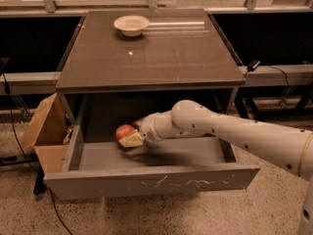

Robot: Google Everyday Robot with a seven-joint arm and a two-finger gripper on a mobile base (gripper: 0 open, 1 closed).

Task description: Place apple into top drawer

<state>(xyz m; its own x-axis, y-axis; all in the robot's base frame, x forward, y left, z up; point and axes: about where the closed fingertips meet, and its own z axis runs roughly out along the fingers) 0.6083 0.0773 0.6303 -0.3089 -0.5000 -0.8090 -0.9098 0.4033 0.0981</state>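
Observation:
The top drawer (151,182) is pulled out wide, a shallow grey tray with a scratched front panel. My arm reaches from the right into it. My gripper (129,135) is over the drawer's left part, opening around the apple (124,130), a round reddish fruit. The apple is at the drawer floor, near the back left. The pale fingers (131,141) are open beside it, hiding its right side.
A shallow cream bowl (131,25) stands at the back of the cabinet top (161,58). A tan cardboard box (45,131) leans against the cabinet's left side. A black cable (19,146) runs down the floor at the left. A dark shelf and rail lie behind.

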